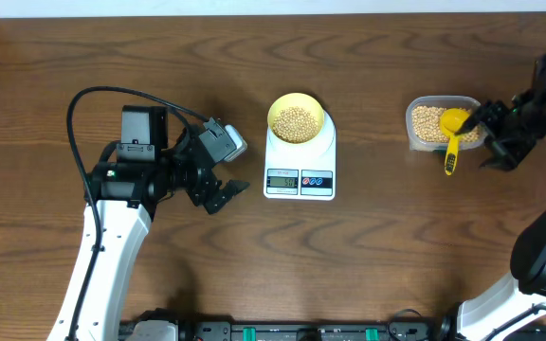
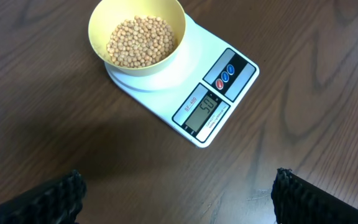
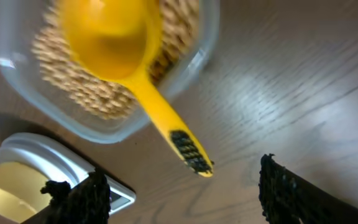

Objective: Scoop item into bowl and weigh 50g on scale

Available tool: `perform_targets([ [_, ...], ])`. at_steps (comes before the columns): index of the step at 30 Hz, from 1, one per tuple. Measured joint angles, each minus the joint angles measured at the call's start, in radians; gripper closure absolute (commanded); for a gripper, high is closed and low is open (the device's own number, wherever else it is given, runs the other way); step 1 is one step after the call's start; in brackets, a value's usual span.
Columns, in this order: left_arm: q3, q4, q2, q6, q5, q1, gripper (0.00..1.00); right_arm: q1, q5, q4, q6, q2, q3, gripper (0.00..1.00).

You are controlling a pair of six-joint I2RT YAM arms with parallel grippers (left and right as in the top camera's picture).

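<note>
We see tan beans [image 2: 138,40] in a pale-yellow bowl [image 2: 98,25], a white scale [image 2: 191,62] with red and blue buttons [image 2: 220,81], a bright yellow scoop [image 3: 120,43] and a dark brown wood-grain desk [image 1: 396,246]

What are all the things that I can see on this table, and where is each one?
beans: many, tan, in the bowl and in the tub
bowl: one, pale yellow, on the scale
scale: one, white, centre of the table
tub: one, clear, right of the scale
scoop: one, yellow, head in tub, handle over its rim
table: one, dark wood, under everything
left gripper: one, black, open, left of the scale
right gripper: one, black, open, near the scoop's handle, not touching
</note>
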Motion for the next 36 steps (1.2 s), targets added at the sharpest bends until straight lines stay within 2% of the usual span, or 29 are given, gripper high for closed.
perform_targets([
  [2, 0.000, 0.000, 0.000, 0.000, 0.000, 0.000, 0.02, 0.000, 0.009, -0.004, -0.013, 0.000, 0.067, 0.15],
  [9, 0.000, 0.000, 0.000, 0.000, 0.000, 0.000, 0.02, 0.000, 0.027, 0.063, -0.038, -0.008, 0.262, 0.14],
  [19, 0.000, 0.000, 0.000, 0.000, 0.000, 0.000, 0.02, 0.005, 0.034, 0.108, -0.056, -0.009, 0.267, 0.13],
  [32, 0.000, 0.000, 0.000, 0.000, 0.000, 0.000, 0.02, 0.004, 0.024, 0.129, -0.174, -0.009, 0.267, 0.09],
  [36, 0.000, 0.000, 0.000, 0.000, 0.000, 0.000, 0.02, -0.005, 0.004, 0.123, -0.244, -0.009, 0.267, 0.05],
])
